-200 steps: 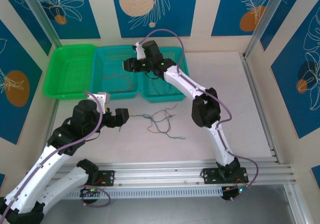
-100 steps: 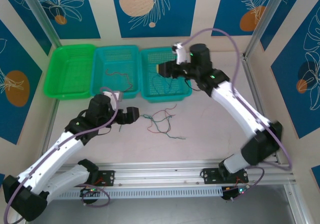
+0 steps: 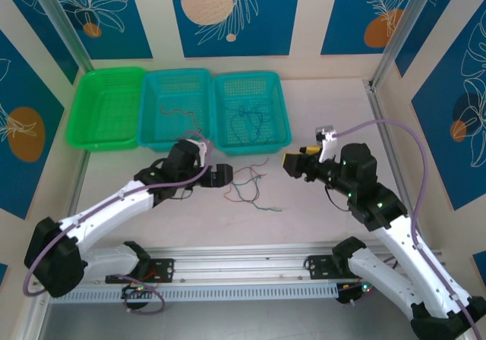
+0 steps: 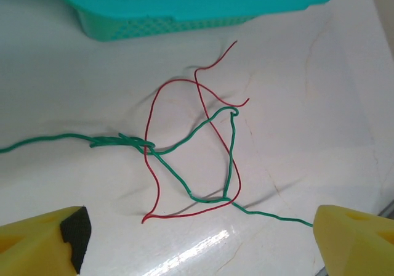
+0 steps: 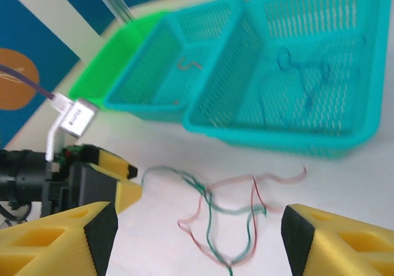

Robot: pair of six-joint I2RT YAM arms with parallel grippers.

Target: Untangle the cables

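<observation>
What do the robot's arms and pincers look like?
The left arm and right arm are made of white tubes with black joints. A lilac cable loops along each one. The left pincer and right pincer have chunky yellow fingers with black pads.

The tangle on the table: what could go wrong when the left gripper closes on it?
1. The open left gripper hangs over crossing strands, so it may pinch the green cable and the red cable together.
2. The green cable is knotted where the red one crosses; pulling may tighten it.
</observation>
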